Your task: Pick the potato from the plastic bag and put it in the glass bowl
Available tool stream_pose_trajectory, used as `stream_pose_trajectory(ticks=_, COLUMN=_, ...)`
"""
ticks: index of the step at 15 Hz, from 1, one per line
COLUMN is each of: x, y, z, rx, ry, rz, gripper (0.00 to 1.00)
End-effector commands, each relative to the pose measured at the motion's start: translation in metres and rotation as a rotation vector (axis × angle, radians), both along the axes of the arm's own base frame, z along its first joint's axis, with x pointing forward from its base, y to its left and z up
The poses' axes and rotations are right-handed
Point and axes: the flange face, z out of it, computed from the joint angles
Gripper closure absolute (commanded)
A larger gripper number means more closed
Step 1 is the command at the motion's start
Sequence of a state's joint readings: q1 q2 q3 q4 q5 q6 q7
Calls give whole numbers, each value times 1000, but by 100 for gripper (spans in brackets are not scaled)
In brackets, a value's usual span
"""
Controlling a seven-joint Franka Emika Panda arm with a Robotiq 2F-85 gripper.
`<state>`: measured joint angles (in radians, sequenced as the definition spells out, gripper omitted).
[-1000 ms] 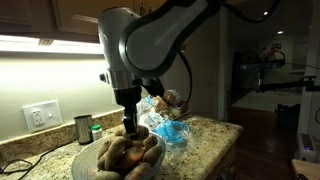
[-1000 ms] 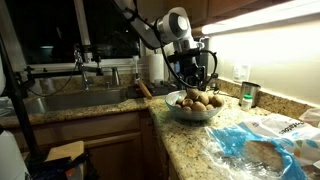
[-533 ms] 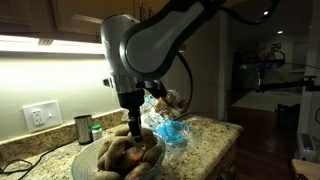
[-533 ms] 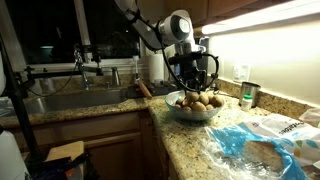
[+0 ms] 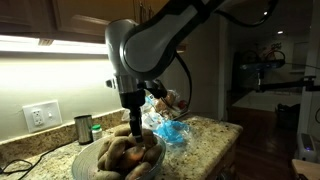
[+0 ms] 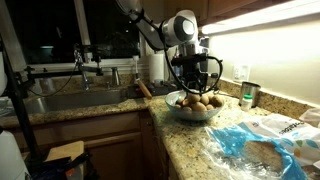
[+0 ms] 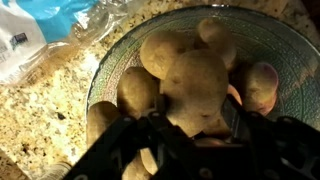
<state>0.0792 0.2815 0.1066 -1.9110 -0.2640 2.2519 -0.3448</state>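
Potatoes (image 7: 135, 92) already fill the glass bowl (image 7: 108, 62), and the fingers (image 7: 232, 115) hang low over the heap, half-closed on the potato (image 7: 195, 85) between them. It looks gripped and is probably held there for release onto the pile. The plastic bag (image 5: 165, 128) lies just beside the bowl on the counter (image 5: 210, 128). The arm (image 5: 150, 45) bends over from above, its wrist pointing straight down at the bowl's middle.
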Motion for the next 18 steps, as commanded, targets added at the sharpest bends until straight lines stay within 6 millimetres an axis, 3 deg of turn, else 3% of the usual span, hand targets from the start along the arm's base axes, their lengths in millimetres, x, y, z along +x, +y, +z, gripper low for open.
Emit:
stream_pose_trajectory(ticks=1, x=8, y=-8, z=-5, rx=15, ry=36, rz=6, gripper=67)
stream_pose_trajectory(ticks=5, x=14, y=-5, z=-8, rx=22, ry=54, rz=8, gripper=67)
stream_pose_trajectory(ticks=6, x=16, y=-5, z=-7, rx=20, ry=59, rz=5, gripper=51)
stream_pose_trajectory(ticks=7, x=17, y=-6, z=-5, rx=21, ry=63, rz=1, gripper=17)
stream_pose_trajectory(ticks=9, x=18, y=-8, z=-3, rx=19, ry=69, rz=-7, gripper=16)
stream_pose_trajectory(ticks=12, x=19, y=-13, z=-5, rx=11, ry=71, rz=-17, gripper=2)
stream_pose_trajectory(ticks=18, x=20, y=-14, z=-7, rx=7, ry=74, rz=-23, gripper=0)
